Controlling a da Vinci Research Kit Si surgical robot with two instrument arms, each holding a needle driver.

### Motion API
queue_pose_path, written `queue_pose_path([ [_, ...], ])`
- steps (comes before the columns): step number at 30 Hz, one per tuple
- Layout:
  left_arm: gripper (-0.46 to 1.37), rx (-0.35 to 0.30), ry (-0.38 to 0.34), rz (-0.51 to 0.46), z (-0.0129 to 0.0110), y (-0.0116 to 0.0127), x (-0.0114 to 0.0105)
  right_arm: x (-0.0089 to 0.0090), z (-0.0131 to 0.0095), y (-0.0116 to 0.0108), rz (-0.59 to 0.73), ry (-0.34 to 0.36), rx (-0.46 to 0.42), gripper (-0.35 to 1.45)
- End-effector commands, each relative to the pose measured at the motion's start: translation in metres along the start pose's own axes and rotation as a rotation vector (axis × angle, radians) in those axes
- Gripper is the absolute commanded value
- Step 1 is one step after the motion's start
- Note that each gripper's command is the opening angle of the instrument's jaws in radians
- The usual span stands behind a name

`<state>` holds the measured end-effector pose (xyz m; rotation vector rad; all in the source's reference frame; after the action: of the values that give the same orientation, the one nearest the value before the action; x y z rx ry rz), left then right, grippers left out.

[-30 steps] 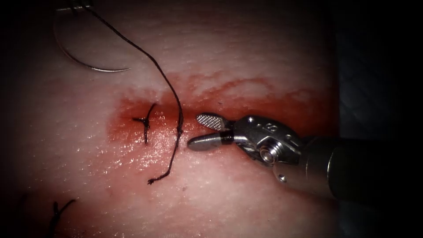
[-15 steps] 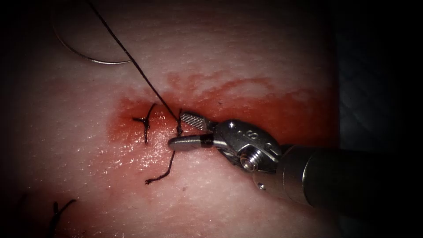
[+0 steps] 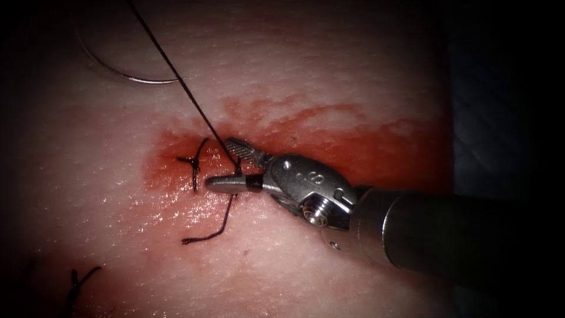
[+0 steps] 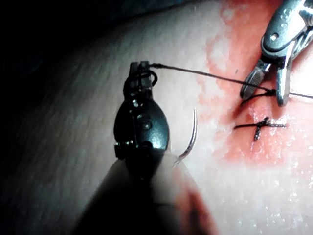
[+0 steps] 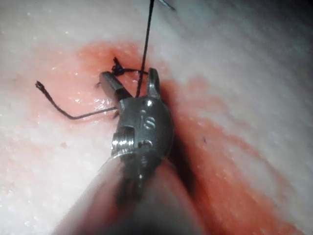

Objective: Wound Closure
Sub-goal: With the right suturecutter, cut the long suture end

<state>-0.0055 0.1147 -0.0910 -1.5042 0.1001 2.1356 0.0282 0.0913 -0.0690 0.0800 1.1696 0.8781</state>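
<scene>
The needle [image 3: 126,75] is cut off at its upper end in darkness, and the thread [image 3: 176,76] is cropped by the endoscope view's top edge.

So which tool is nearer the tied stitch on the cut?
Right. The right tool sits open beside the finished stitch, jaws around the thread. The left tool holds that thread farther away, near the needle.

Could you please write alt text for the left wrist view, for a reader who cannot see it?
The left tool, jaws shut, holds the thread taut across the tissue to the right tool, whose open jaws straddle it near a finished stitch. The curved needle lies free beside the left tool.
</scene>
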Motion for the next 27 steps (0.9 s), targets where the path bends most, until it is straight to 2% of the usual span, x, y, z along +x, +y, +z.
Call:
queue_pose_path([
  [1, -0.35, -0.008, -0.001, 0.004, 0.0002, 0.0001, 0.0001, 0.0, 0.0001, 0.0001, -0.008, 0.0, 0.0, 1.11],
  [8, -0.35, -0.017, 0.001, 0.012, 0.0009, 0.0013, 0.0015, 0.0001, 0.0017, 0.0, -0.042, 0.007, 0.006, 1.11],
  [27, -0.35, -0.018, 0.022, 0.022, 0.0003, 0.0017, 0.0038, -0.0004, 0.0027, -0.0002, -0.059, 0.021, 0.007, 1.07],
])
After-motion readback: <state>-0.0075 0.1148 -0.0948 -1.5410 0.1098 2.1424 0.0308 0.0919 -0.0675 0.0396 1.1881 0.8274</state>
